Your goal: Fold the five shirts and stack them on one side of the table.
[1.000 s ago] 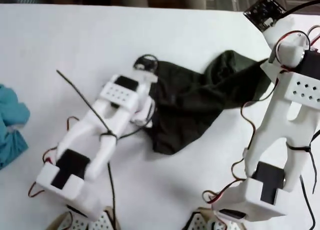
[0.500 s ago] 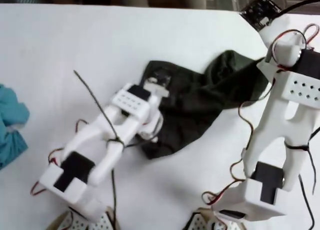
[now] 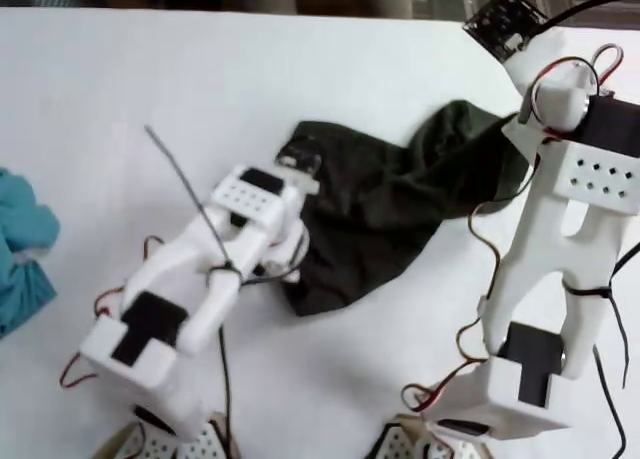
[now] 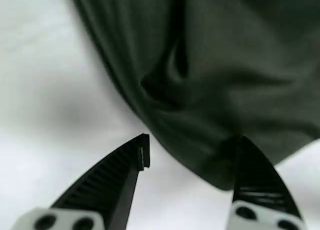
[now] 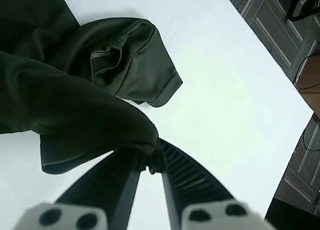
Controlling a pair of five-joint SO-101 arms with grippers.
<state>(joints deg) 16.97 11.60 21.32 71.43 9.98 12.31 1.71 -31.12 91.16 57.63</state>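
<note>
At the desk middle lies a dark shirt; the right gripper pinches a fold of it near the right edge, the left gripper gapes wide over its other end

white table | dark green shirt — centre | teal garment — edge

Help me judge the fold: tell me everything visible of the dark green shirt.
The dark green shirt is soft, matte cloth, unfolded and rumpled, lying on the white table between the arms. A short sleeve with a stitched hem rests on the table. The right gripper is shut on a bunched fold at one end; the left gripper is open at the opposite edge.
</note>
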